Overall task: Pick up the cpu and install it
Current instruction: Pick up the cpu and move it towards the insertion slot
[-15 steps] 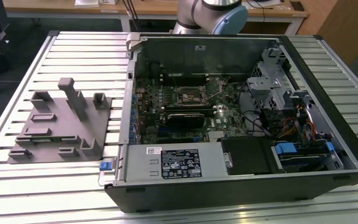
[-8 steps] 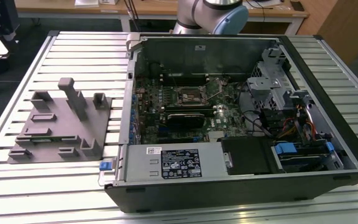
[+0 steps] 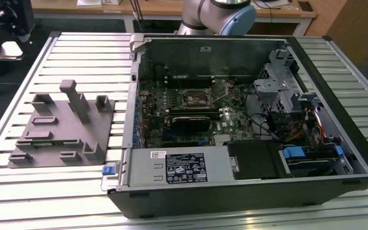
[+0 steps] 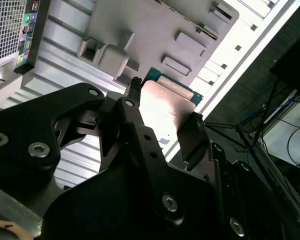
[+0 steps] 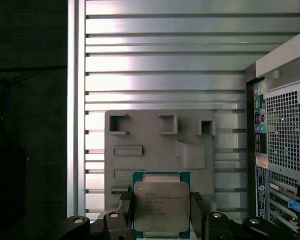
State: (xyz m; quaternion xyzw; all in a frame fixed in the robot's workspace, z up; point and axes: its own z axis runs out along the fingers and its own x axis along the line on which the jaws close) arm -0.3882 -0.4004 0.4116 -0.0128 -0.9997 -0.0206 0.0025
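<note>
Over the worktop (image 5: 165, 65), holds the cpu (image 5: 161, 205) by two opposite edges in the closed end effector (image 5: 161, 214); judged light, stiff, fragile underneath.

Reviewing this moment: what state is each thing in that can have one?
Small flat square silver-topped cpu: gripped by two opposite edges, held over the fixture.
Black end effector: shut on the cpu.
Grey plastic fixture: lying flat on the slatted metal table.
Black metal computer case: on its side, panel off, inside exposed.
</note>
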